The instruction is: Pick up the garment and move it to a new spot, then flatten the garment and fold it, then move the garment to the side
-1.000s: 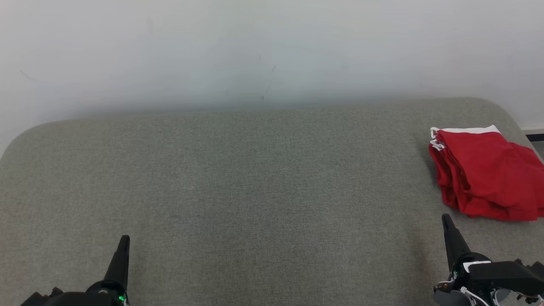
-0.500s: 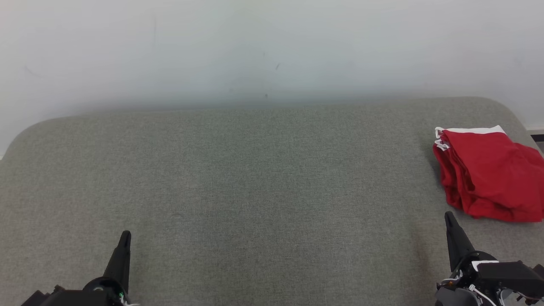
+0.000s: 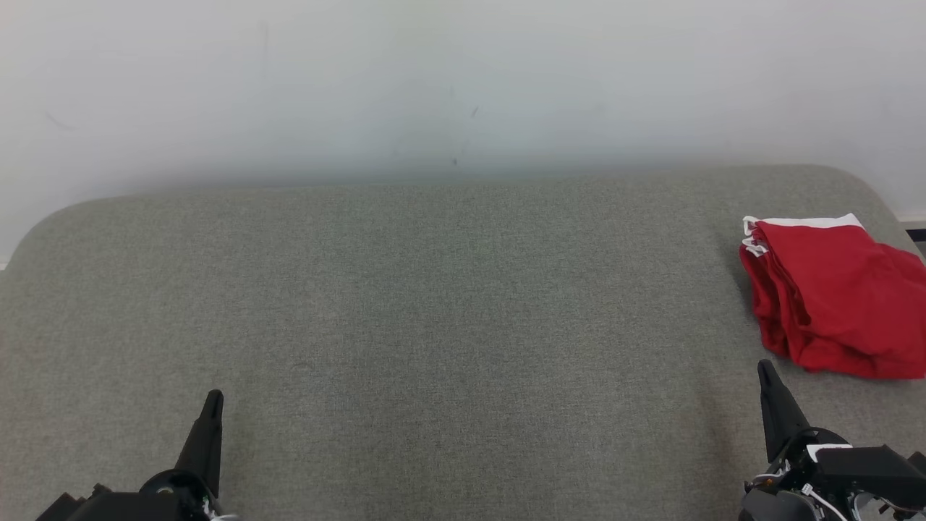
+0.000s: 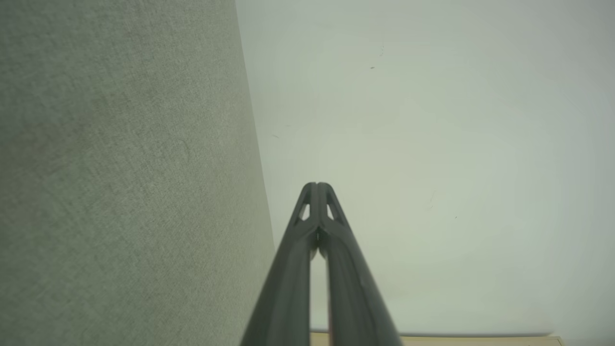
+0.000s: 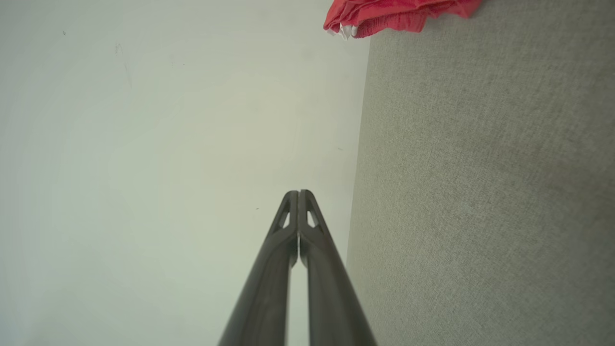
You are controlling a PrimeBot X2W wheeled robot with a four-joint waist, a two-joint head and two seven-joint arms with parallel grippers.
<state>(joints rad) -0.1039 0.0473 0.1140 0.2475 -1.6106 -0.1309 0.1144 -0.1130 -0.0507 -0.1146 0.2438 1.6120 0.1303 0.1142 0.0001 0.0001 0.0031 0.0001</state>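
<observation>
Looking at your grippers first: the left gripper [image 4: 317, 185] has its fingers pressed together on nothing, and the right gripper [image 5: 299, 192] is the same, tips touching and empty. Both hover above the near edge of the pad [image 3: 434, 304].

So where's the garment?

You'll find the garment [image 3: 825, 297] bunched in layers at the pad's far right, beyond your right gripper and apart from it (white trim shows at its back edge).

Folded and parked, then?

You could read it that way: it is layered, off to the side, and both grippers are clear of it. But the folds look loose and lumpy, so it may equally be the untouched start. If it is, you have everything left to do: lift, move, flatten, fold, set aside.
</observation>
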